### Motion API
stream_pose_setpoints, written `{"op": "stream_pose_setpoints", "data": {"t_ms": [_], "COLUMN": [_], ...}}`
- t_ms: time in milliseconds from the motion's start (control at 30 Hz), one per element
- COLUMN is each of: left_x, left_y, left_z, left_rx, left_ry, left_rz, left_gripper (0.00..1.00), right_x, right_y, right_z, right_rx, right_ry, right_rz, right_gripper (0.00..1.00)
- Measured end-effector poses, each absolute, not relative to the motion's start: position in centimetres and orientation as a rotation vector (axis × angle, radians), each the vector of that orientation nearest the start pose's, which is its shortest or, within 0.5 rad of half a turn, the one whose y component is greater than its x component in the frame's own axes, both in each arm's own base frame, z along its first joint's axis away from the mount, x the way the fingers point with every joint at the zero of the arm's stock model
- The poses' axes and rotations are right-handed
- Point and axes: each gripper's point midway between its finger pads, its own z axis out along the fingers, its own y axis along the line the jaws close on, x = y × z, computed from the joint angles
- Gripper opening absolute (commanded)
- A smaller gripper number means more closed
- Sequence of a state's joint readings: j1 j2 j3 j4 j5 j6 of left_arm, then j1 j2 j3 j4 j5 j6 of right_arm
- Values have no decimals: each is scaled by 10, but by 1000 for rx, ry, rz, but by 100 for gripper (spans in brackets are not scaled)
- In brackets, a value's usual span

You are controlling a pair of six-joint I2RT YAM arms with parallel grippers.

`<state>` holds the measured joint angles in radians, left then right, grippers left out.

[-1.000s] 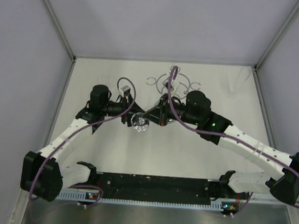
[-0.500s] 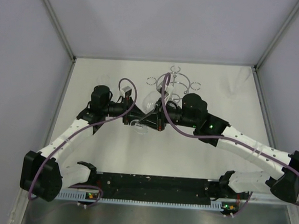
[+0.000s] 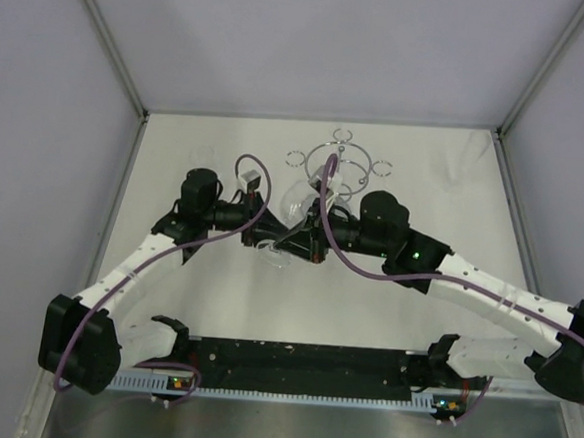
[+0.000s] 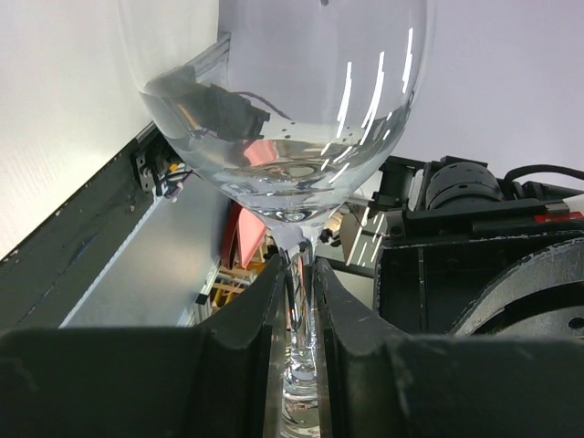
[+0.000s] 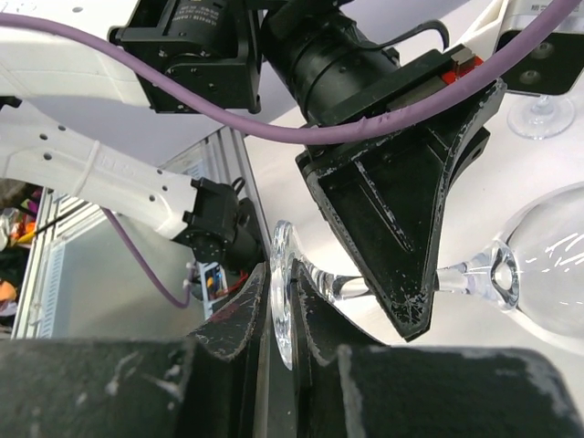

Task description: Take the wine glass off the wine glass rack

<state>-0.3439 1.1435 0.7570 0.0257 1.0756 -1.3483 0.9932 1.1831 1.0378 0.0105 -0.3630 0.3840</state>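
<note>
1. The table (image 3: 426, 163) is a pale surface enclosed by plain walls, and both arm bases sit at its near edge.
2. The left arm (image 3: 133, 266) and the right arm (image 3: 487, 293) reach inward and meet near the middle of the table. Each trails a purple cable (image 3: 244, 164).
3. The wine glass rack (image 3: 338, 160) stands upright at the rear centre, beyond the point where the arms meet. Its chrome arms end in small rings that spread to either side.
4. The wine glass (image 4: 283, 109) is between the two wrists, just in front of the rack, and is carried on its side rather than upright. In the right wrist view its bowl points away to the right and its foot (image 5: 281, 292) stands on edge. From above, we cannot tell whether the bowl is fully clear of the rack's arms.
5. The left gripper (image 4: 298, 274) is clenched on the stem just below the bowl, and both fingers (image 4: 260, 310) touch the glass.
6. The right gripper (image 5: 278, 274) is clenched on the rim of the foot, which sits edge-on between its two fingers.
7. The two grippers are just beside each other along the stem. The black finger of the left one crosses in front of the stem in the right wrist view.
</note>
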Motion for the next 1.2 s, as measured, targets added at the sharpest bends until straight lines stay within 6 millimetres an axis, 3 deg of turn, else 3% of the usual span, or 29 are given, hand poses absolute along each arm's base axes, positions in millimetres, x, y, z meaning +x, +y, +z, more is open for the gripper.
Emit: {"op": "stream_pose_setpoints", "data": {"t_ms": [133,300,567,767,967,1200], "left_x": [190,174,156,138,119,97], "left_y": [-253,-245,-238,-233,-233,-237], "left_z": [257,231,220,227,243,263], "left_rx": [-224,-239,-173,22,299,569], "left_ry": [2384,2449,2495,2445,2337,2211], "left_rz": [-1984,-1950,-1905,-1916,-1949,-1965], "left_gripper": [0,0,0,0,0,0], "right_x": [148,145,148,165,177,167], "right_y": [370,362,341,299,258,258], "right_z": [305,312,313,310,319,327], "right_rx": [-844,-820,-760,-638,-524,-585], "right_ry": [1710,1705,1755,1845,1866,1887], "right_rz": [1300,1301,1213,1061,1012,1071], "right_gripper": [38,55,61,65,71,72]}}
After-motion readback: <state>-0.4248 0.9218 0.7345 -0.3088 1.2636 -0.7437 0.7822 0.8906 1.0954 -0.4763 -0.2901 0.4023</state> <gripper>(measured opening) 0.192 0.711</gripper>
